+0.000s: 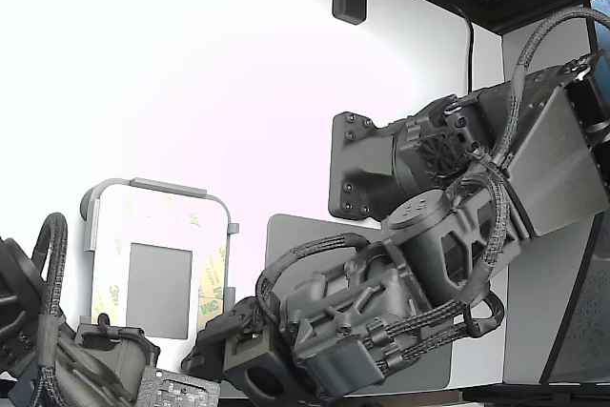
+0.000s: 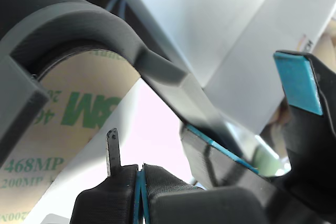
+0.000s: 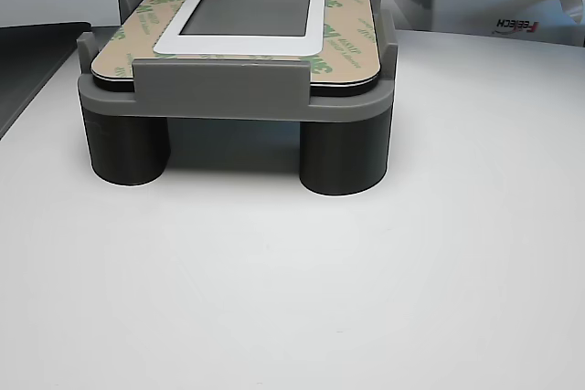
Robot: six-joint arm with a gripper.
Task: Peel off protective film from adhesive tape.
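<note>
- Where the grey plastic frame holds the white rounded panel, pale yellow-green 3M-printed protective film borders it;
- black gripper beside film; fingertips pressed together, nothing visibly clamped.

The frame stands on round legs on the counter. The panel lies in the frame, with the protective film running along its border and a square inset in its middle. In the exterior view, the end effector sits just beside the frame's right near corner, and a mat lies right of the frame.
</note>
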